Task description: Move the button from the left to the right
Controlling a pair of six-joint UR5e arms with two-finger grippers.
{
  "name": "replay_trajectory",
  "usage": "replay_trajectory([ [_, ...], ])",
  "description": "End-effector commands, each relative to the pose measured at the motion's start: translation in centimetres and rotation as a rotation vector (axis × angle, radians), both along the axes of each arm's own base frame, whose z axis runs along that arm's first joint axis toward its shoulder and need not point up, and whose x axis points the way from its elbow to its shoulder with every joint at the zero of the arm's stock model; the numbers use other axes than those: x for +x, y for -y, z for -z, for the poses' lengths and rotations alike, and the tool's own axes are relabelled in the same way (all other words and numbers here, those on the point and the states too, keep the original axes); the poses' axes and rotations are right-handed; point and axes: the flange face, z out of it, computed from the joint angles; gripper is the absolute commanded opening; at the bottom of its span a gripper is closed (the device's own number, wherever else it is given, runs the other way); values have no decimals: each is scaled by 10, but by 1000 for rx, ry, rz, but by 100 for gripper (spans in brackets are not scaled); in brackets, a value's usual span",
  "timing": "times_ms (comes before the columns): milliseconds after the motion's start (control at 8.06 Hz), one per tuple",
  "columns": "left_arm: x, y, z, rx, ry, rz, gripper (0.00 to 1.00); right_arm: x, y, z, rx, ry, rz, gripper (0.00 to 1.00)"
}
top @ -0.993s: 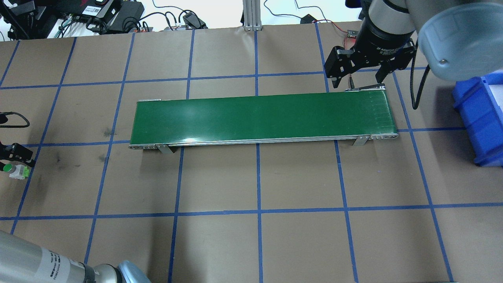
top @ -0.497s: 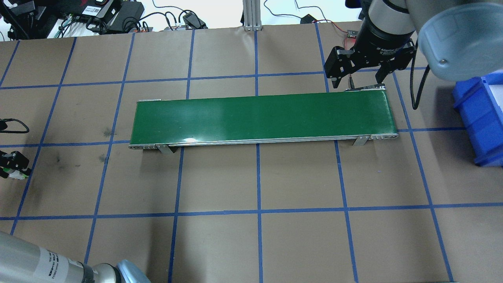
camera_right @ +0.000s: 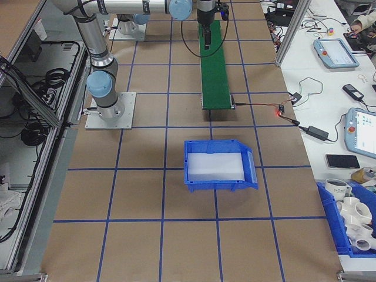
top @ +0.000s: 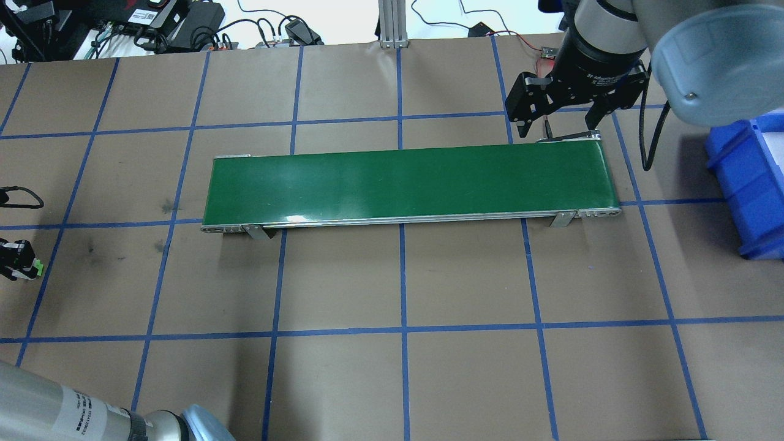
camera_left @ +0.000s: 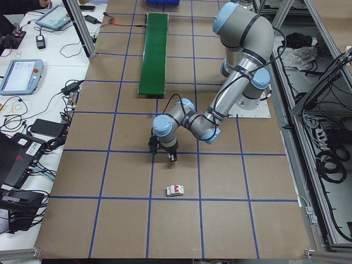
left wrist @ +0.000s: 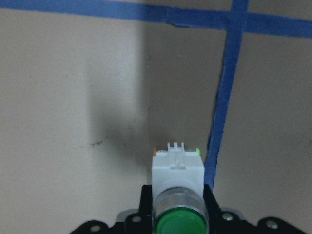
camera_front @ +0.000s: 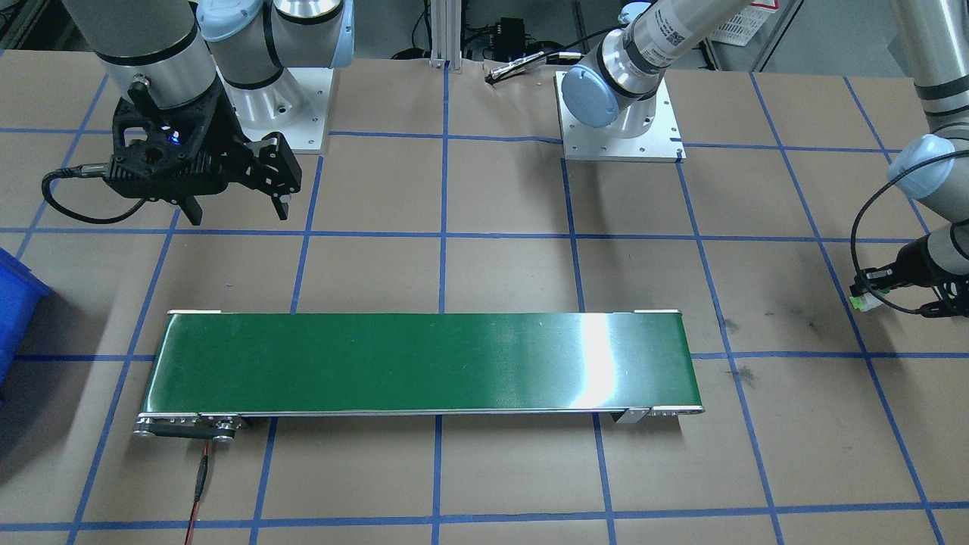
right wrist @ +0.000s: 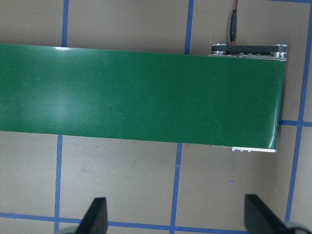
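At desk's left edge, left gripper (left wrist: 178,214) clamps the button (left wrist: 177,168); right gripper (top: 557,125) hangs spread apart beside belt (top: 404,184).

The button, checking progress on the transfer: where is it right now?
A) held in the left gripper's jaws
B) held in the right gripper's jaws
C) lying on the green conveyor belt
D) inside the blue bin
A: the left wrist view shows the button clamped in the left gripper, above the table.
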Motion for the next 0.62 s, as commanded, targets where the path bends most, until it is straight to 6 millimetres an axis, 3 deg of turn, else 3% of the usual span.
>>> replay_trajectory([
  [0, 0, 0, -16, -9, 15, -1, 13, 0, 0, 0, 0, 0, 0, 100],
  [124, -4, -2, -37, -22, 13, 0, 13, 0, 0, 0, 0, 0, 0, 100],
  [248, -26, -1, -65, -24, -6, 11, 13, 0, 0, 0, 0, 0, 0, 100],
  [497, -91, 26, -115, -152, -50, 39, 13, 0, 1, -1, -8, -1, 0, 100],
])
